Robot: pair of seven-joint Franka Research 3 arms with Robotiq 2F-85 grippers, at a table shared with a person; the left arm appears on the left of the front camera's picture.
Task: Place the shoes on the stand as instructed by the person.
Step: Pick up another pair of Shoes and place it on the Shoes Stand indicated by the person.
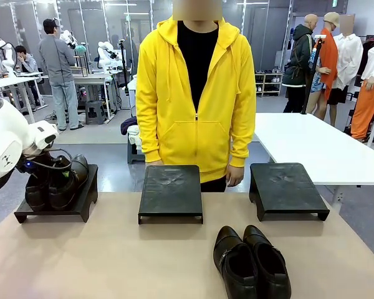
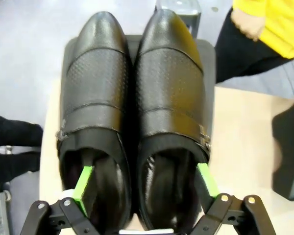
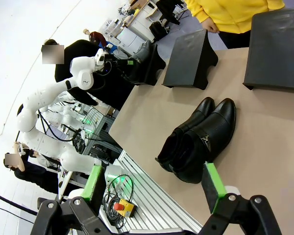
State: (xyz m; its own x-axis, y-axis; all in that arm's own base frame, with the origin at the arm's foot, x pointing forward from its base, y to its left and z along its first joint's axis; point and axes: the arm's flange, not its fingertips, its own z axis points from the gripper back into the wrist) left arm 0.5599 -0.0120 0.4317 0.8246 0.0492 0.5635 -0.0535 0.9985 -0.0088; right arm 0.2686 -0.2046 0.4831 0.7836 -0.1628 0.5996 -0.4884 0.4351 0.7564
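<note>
The left gripper [image 1: 47, 174] reaches down onto the pair of shoes [image 1: 67, 179] standing on the left stand [image 1: 81, 208]. In the left wrist view its jaws are spread wide: one green pad [image 2: 83, 182] sits down inside the opening of one shoe and the other lies at the outer rim of its partner, clamping nothing. Both shoes rest flat, side by side and touching, toes pointing away from the gripper.

The second pair [image 1: 252, 265] lies on the worktop [image 1: 100, 261] near the robot's edge, in front of the middle stand [image 1: 170, 190] and the right stand [image 1: 287, 187], toes towards the person [image 1: 196, 93], who stands behind the middle stand.

The right gripper [image 3: 153, 188] hangs wide open and empty near the worktop's edge, with that pair beyond its fingers
</note>
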